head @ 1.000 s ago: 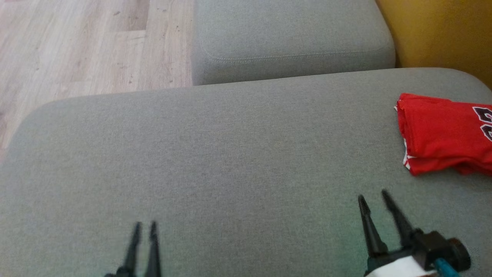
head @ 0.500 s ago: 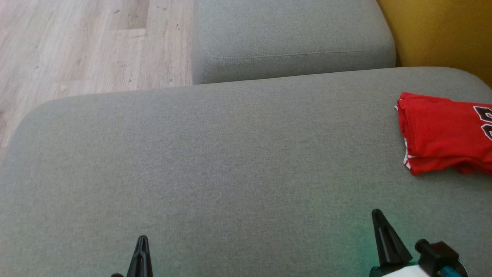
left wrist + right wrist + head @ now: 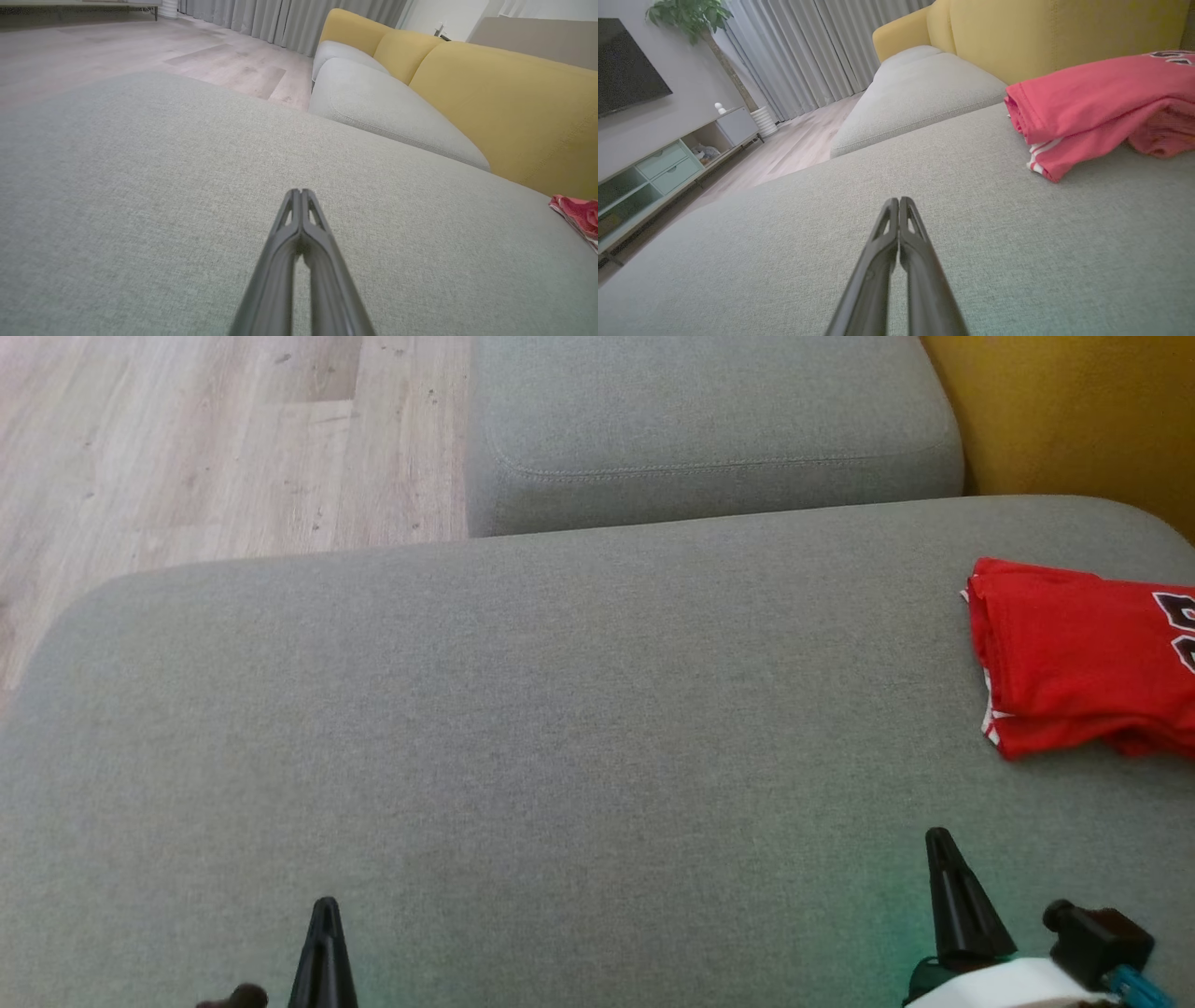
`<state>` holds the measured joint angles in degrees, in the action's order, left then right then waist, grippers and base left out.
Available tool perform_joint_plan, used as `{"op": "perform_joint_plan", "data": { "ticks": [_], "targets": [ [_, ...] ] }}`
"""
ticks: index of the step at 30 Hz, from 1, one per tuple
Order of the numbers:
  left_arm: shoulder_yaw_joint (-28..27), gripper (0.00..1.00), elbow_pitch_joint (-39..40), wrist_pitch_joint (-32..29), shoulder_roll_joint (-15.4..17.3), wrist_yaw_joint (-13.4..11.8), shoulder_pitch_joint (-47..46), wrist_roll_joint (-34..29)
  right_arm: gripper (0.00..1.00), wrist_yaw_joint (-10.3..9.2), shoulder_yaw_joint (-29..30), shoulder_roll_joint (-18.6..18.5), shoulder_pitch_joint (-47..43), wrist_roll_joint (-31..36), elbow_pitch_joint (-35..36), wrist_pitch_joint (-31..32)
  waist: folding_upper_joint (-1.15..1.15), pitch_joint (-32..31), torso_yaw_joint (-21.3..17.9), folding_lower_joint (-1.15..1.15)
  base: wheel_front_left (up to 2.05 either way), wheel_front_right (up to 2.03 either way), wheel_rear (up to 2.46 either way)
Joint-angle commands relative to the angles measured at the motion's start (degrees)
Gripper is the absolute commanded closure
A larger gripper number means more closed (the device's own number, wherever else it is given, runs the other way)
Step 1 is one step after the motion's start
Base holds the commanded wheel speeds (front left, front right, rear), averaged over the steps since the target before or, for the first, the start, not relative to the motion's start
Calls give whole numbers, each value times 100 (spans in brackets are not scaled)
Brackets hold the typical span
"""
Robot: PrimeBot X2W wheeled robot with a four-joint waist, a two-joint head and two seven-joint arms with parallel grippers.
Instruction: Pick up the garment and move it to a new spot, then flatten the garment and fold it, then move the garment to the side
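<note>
The garment point(image 3: 1074, 658) is a red jersey with white trim and dark numerals, lying folded at the right edge of the grey sofa seat point(image 3: 560, 728). The right wrist view has the garment point(image 3: 1101, 105) up to the right, its striped hem toward me. My right gripper point(image 3: 941, 845) is shut and empty, low at the bottom right, well short of the garment. In its own view the right gripper point(image 3: 899, 201) has its fingers pressed together over bare fabric. My left gripper point(image 3: 325, 907) is shut and empty at the bottom left; its own view has the left gripper point(image 3: 300, 192) and a sliver of garment point(image 3: 577, 214).
A second grey cushion point(image 3: 709, 429) lies beyond the seat, with a yellow backrest point(image 3: 1064, 411) at the right. Wood floor point(image 3: 215, 439) runs along the far left. The right wrist view takes in a TV cabinet point(image 3: 658, 163), curtains point(image 3: 822, 51) and a plant point(image 3: 686, 16).
Both grippers have closed from open to shut and drawn back toward the bottom edge. The garment has stayed where it was.
</note>
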<state>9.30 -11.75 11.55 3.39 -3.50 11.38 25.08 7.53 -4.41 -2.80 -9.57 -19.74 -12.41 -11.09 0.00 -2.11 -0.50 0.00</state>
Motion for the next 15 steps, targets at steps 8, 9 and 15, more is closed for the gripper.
{"op": "perform_joint_plan", "data": {
  "ticks": [8, 9, 15],
  "targets": [
    [-175, 100, 110, -137, 87, 118, -377, 691, 100, -1, 65, -119, 375, -751, 137, 123, 0, 20, 5, 0, 0, 0, 0],
    [-185, 100, 107, -151, 89, 129, -391, 760, 100, -1, 71, -121, 388, -825, 134, 136, 0, 22, 5, 0, 0, 0, 0],
    [-249, 100, 92, -237, 101, 194, -478, 1183, 100, -1, 110, -135, 465, -1279, 117, 221, 0, 36, 8, 0, 0, 0, 0]
  ]
}}
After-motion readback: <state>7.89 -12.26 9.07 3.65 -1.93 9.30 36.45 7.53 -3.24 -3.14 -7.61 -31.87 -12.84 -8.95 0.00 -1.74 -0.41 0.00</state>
